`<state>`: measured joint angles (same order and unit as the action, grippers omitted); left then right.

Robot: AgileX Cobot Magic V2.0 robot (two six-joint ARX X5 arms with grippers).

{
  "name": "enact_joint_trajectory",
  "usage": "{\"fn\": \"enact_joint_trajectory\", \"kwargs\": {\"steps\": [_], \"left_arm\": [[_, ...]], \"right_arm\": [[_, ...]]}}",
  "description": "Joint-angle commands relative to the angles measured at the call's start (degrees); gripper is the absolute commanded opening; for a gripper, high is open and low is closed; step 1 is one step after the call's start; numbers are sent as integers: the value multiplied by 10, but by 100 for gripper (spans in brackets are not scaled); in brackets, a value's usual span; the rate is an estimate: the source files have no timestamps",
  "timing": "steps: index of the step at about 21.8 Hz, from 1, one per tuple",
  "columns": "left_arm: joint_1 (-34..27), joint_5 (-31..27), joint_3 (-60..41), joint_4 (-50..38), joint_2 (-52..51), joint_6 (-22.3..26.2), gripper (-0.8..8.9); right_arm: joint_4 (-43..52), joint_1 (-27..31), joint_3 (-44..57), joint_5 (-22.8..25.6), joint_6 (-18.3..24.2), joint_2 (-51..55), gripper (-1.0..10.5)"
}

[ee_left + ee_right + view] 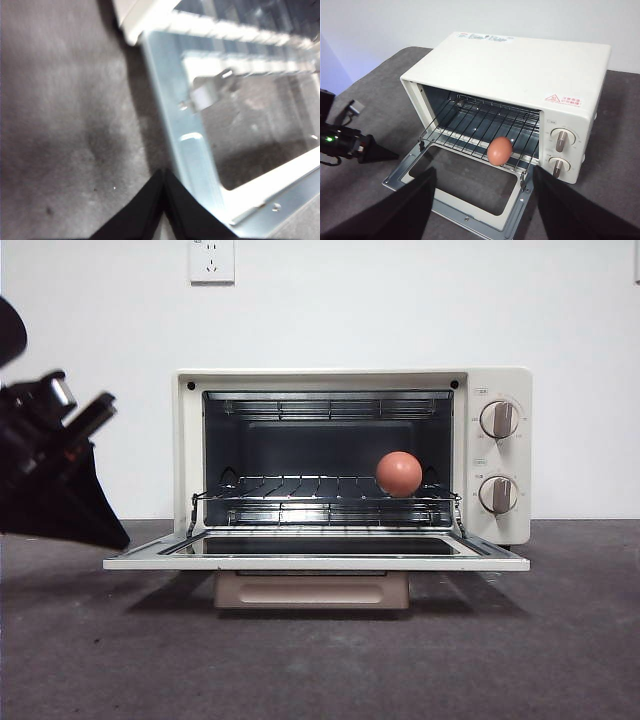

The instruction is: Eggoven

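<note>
White wall with a socket [212, 260] behind a dark grey table [320, 660]. Cream toaster oven [350, 455], door [316, 552] folded down flat, two knobs on its right panel. Reddish-brown egg [399, 474], smooth and round, rests on the wire rack [300, 490] inside the oven, toward the knob side. Left gripper [164, 172], jaws pressed together, empty, hovers beside the door's corner. Right gripper [482, 200], jaws spread wide, empty, sits before the oven.

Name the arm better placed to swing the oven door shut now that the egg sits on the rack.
Left. Its shut claw hangs low beside the open door, close to its corner. The right claw is open, higher and farther back, facing the egg.
</note>
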<state>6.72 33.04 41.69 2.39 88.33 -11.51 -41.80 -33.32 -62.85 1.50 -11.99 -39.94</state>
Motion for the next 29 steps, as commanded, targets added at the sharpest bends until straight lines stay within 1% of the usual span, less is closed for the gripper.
{"fn": "enact_joint_trajectory", "kwargs": {"steps": [1, 5, 13, 16, 18, 20, 22, 26, 29], "left_arm": [[2, 10, 2, -20, 29, -1, 6], [4, 30, 2, -42, 56, -2, 6], [21, 57, 2, -56, 88, -2, 6], [23, 86, 2, -63, 96, -3, 6], [23, 92, 2, -69, 96, -11, 6], [21, 104, 2, -86, 96, -27, 6], [14, 129, 2, -110, 96, -49, 6], [2, 163, 2, -176, 96, -111, 6], [-6, 174, 2, -234, 96, -159, 6]], "right_arm": [[3, -4, -9, 0, 4, -4, 310], [3, -4, -9, 1, 0, -4, 310], [3, -4, -9, 1, -7, -4, 310], [3, -4, -9, 1, -7, -4, 310], [3, -4, -9, 1, -9, -4, 310], [3, -4, -9, 1, -9, -4, 310], [1, -4, -9, 1, -10, -4, 310], [0, -4, -9, 1, -11, -4, 310], [-2, -4, -9, 1, -11, -4, 310]]}}
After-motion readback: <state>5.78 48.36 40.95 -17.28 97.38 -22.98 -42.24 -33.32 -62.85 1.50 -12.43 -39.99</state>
